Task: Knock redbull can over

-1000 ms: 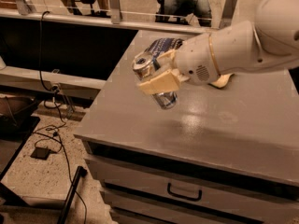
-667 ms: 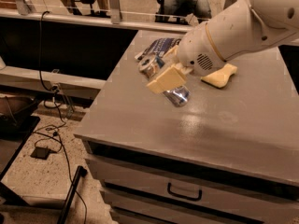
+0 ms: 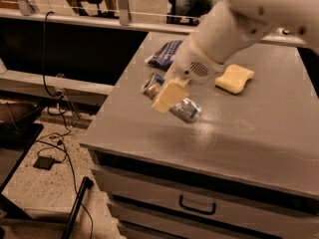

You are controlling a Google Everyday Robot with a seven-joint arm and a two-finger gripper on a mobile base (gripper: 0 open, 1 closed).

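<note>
Reaching down from the upper right, I am holding my claw (image 3: 168,96) low over the grey counter (image 3: 259,138), near the counter's left edge as the camera is seeing it. The cream-coloured end of the claw is crossing straight over the middle of the redbull can (image 3: 186,110) and is hiding the can's waist.

The can is well tipped over. Its silver top is pointing up and to the left, and its base is pointing down and to the right, towards the front edge of the counter. Its lower end is sitting on the surface or just above it; I cannot tell which. My claw is closed and is gripping the can. The claw is overlapping the can.

Behind the can, a dark blue snack bag (image 3: 164,54) is lying near the far left corner of the counter, and my white arm (image 3: 234,24) is partly covering it. A yellow sponge (image 3: 234,78) is lying to the right, apart from the can and just beside the rounded housing of my wrist.

Below the front edge, drawers are showing, one with a dark handle (image 3: 198,206). Black cables (image 3: 60,148) are trailing over the speckled floor on the left.
</note>
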